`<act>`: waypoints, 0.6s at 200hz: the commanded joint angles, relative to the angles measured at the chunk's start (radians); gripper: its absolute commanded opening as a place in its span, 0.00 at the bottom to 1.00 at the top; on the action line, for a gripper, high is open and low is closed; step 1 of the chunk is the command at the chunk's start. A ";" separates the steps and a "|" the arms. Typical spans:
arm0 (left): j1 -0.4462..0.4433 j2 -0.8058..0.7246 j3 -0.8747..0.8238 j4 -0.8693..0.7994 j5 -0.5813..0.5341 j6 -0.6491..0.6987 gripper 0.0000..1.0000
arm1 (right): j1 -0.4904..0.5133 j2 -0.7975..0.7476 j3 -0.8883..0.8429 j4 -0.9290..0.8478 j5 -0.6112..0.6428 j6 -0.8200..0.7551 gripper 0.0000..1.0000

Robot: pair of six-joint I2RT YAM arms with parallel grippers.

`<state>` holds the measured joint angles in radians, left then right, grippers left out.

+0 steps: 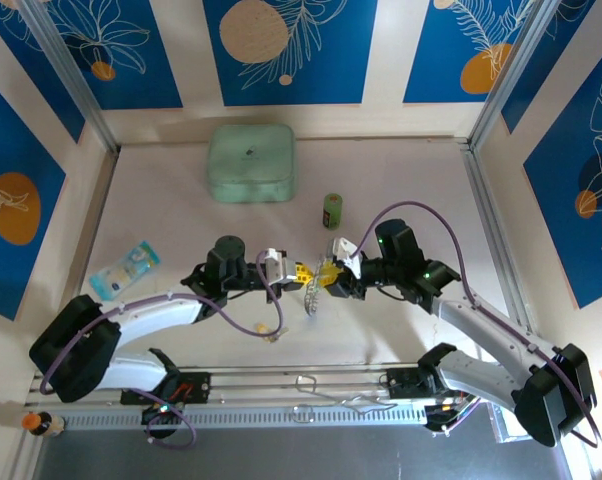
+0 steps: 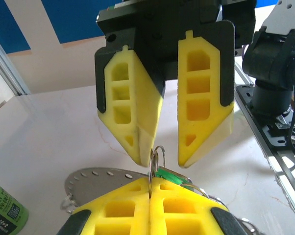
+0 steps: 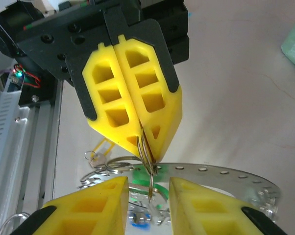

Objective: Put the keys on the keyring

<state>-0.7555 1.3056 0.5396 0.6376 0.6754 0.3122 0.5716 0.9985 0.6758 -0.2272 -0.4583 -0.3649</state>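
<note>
Left tool (image 2: 150, 183) clamped shut on small split ring (image 2: 158, 155), green key (image 2: 167, 175) just beside it, centre of bench (image 1: 161, 200). Right tool (image 3: 148, 183) open, jaws either side. Keyring (image 3: 226, 172) just below.

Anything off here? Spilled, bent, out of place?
Nothing spilled or broken. What looks like a loose key lies on the table by the left arm, apart from the other keys. The left gripper pinches a small ring; the right gripper is open, holding nothing.
</note>
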 commanded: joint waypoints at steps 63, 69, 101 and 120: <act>-0.004 0.021 -0.002 0.137 0.078 -0.072 0.00 | -0.007 0.006 -0.018 0.113 -0.066 0.061 0.14; -0.003 0.021 -0.002 0.137 0.079 -0.073 0.00 | -0.007 0.006 -0.018 0.114 -0.070 0.062 0.11; -0.003 0.023 0.005 0.123 0.065 -0.074 0.04 | -0.005 0.009 0.005 0.090 -0.089 0.049 0.00; -0.003 0.015 0.019 0.062 0.023 -0.053 0.22 | 0.008 0.018 0.043 0.002 -0.052 -0.015 0.00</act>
<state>-0.7540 1.3243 0.5381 0.6960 0.7052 0.2493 0.5632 1.0004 0.6624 -0.1497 -0.5018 -0.3183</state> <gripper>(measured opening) 0.169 0.054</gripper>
